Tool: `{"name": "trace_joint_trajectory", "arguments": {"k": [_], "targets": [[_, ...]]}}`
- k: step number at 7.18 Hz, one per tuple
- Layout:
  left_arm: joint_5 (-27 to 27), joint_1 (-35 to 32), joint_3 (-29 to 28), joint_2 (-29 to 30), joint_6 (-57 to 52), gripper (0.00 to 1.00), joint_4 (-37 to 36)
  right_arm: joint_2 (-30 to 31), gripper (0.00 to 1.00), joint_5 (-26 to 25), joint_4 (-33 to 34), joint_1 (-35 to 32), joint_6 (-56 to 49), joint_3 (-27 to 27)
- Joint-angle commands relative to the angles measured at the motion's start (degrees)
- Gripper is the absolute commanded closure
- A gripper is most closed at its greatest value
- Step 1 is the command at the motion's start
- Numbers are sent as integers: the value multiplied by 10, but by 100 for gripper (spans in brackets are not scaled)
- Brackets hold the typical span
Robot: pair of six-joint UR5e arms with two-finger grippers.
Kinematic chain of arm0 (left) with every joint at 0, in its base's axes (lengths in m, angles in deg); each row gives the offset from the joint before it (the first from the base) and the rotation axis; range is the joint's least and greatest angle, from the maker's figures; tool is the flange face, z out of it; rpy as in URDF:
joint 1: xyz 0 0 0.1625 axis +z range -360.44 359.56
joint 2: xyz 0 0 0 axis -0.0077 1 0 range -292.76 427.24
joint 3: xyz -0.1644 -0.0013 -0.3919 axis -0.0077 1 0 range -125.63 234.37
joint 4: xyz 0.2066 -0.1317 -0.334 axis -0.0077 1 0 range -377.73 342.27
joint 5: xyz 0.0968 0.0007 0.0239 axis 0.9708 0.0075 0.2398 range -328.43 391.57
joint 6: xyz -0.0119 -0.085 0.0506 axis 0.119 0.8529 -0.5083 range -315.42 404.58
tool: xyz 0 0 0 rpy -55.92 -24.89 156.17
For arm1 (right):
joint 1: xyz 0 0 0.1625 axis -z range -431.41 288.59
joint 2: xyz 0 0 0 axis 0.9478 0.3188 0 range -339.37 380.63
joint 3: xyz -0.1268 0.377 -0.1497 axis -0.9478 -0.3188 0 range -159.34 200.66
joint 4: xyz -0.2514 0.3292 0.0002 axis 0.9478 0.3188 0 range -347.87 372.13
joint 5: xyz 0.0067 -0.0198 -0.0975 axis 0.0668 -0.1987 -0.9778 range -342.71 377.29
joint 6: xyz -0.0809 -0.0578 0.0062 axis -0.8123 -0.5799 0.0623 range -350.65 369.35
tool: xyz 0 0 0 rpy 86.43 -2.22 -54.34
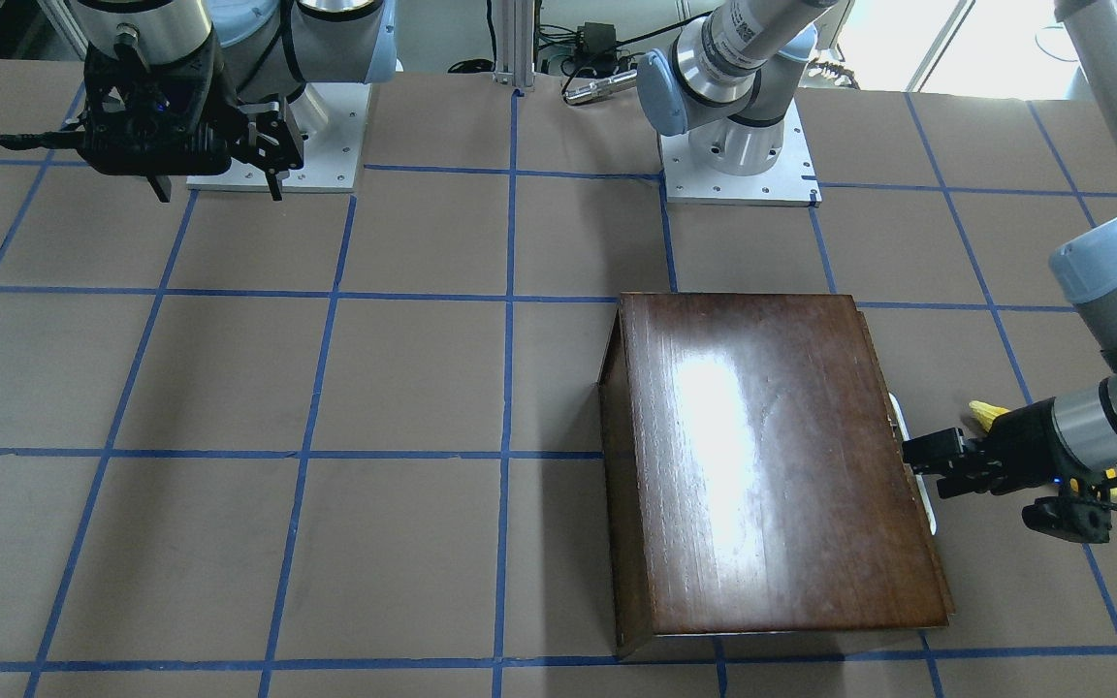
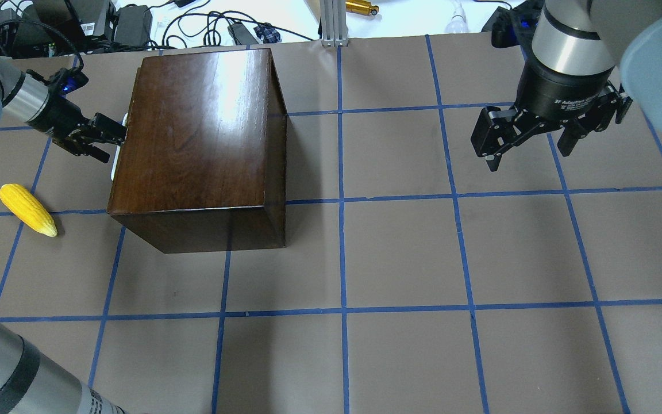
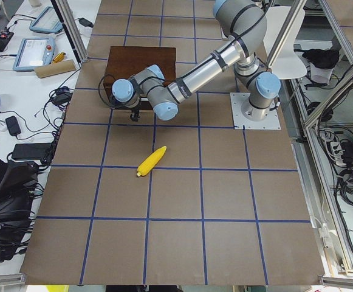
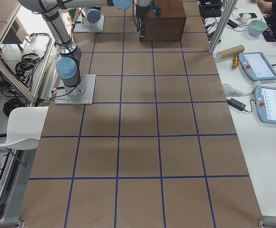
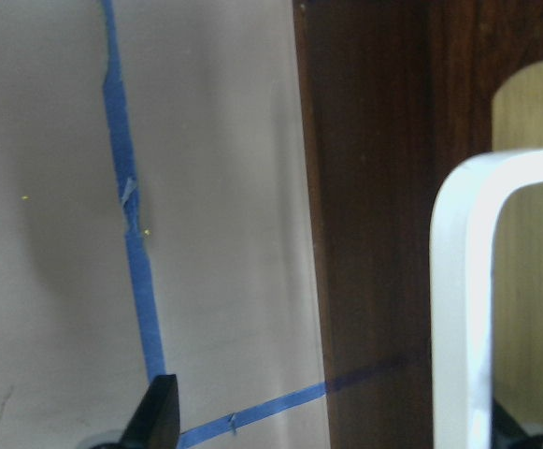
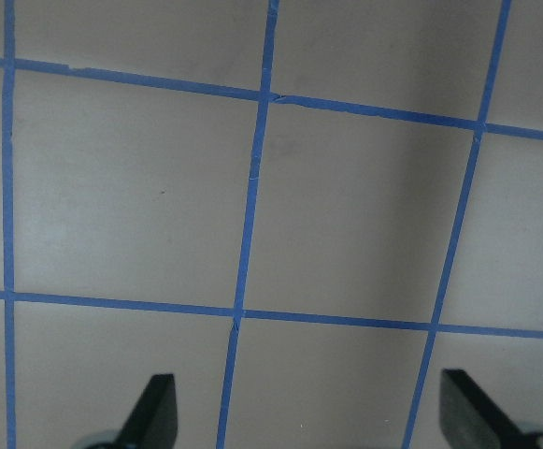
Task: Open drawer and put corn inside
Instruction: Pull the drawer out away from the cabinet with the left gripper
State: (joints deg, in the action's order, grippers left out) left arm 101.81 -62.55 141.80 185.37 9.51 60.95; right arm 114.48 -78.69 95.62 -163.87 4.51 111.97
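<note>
Overhead exterior shows the left jaws spread open astride the white handle (image 5: 458,309) of the shut drawer (image 5: 374,140), clamping nothing. Right jaws hang wide open, empty. Corn (image 2: 27,209) lies on the worktop (image 2: 400,253), near-left of the box (image 2: 193,132), apart.

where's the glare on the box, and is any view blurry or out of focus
Front-facing view: a broad white glare patch sits on the wooden box's glossy top, and the windows at the upper right are blown out. Overhead view: the same top shows a milder sheen toward its far edge. Left wrist view: the white drawer handle is very close and looks soft-edged.
</note>
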Motion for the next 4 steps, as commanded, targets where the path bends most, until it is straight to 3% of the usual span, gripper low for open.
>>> {"name": "trace_joint_trajectory", "arguments": {"k": [1, 4], "targets": [[11, 2, -2, 0, -1, 0, 0, -1, 0, 0, 0, 0, 0, 0], [23, 22, -1, 2, -4, 0, -3, 0, 0, -1, 0, 0, 0, 0]]}}
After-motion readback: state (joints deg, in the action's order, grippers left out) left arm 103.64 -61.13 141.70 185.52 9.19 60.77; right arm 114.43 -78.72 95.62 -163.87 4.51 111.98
